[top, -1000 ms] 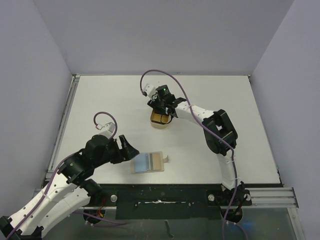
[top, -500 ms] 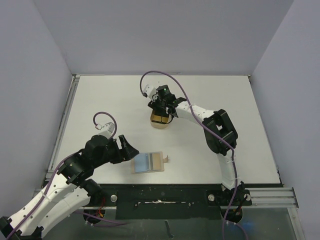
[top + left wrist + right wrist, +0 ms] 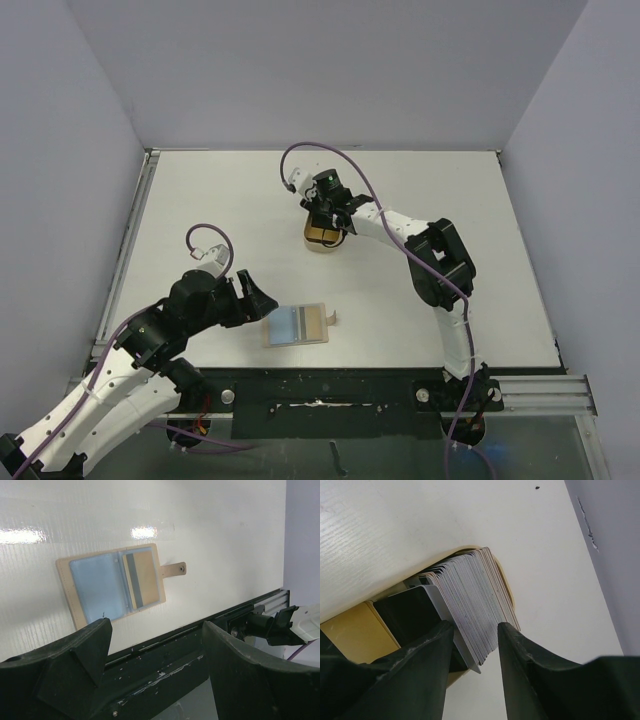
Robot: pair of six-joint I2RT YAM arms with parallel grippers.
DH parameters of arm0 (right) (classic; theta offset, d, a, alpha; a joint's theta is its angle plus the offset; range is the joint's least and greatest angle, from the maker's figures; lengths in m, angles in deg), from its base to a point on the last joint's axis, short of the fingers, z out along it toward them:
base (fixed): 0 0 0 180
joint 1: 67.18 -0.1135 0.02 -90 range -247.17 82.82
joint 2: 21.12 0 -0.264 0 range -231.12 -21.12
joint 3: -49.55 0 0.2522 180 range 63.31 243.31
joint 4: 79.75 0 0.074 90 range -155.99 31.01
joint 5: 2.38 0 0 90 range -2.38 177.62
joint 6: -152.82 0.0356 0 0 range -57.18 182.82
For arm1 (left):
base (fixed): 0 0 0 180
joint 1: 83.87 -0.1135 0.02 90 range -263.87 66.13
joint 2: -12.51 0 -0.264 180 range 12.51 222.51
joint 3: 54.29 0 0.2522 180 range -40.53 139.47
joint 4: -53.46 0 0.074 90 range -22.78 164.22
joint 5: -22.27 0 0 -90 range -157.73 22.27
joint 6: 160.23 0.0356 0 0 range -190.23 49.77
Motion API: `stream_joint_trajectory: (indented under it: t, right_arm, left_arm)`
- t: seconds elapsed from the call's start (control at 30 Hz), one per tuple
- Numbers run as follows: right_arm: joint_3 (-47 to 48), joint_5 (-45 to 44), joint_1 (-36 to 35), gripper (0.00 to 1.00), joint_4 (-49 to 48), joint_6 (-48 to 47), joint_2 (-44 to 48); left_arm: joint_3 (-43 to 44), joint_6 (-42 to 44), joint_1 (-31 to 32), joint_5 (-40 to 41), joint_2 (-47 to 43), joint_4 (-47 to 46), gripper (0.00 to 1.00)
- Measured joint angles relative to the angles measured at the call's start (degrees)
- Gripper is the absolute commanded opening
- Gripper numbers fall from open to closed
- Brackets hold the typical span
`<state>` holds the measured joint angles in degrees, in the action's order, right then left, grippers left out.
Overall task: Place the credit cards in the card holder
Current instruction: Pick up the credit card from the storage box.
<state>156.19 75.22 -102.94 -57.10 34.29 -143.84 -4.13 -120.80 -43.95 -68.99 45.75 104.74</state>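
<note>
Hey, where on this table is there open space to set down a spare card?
The far left corner, between the table edge and the tray, is bare. So is the right side, past the right arm. It is crowded at the tray, where the right jaws straddle the cards, and near the front, around the card holder and left arm.

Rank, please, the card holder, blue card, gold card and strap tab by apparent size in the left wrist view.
Largest to smallest:
1. card holder
2. blue card
3. gold card, which looks narrower than the blue one
4. strap tab
</note>
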Motion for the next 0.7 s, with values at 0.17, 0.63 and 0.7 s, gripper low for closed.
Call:
stream_joint_trajectory:
  t: [0.17, 0.63, 0.7]
  right_arm:
    - [0.0, -0.8, 0.1, 0.35, -0.7, 0.0, 0.0]
    - [-0.1, -1.1, 0.2, 0.00, -1.6, -1.0, 0.0]
    - [-0.3, -1.0, 0.3, 0.00, -1.7, -1.0, 0.2]
  left_arm:
    - [0.0, 0.0, 0.0, 0.2, 0.0, 0.0, 0.72]
    - [0.0, -0.2, 0.0, 0.2, 0.0, 0.0, 0.72]
    - [0.0, -0.2, 0.0, 0.3, 0.1, 0.0, 0.72]
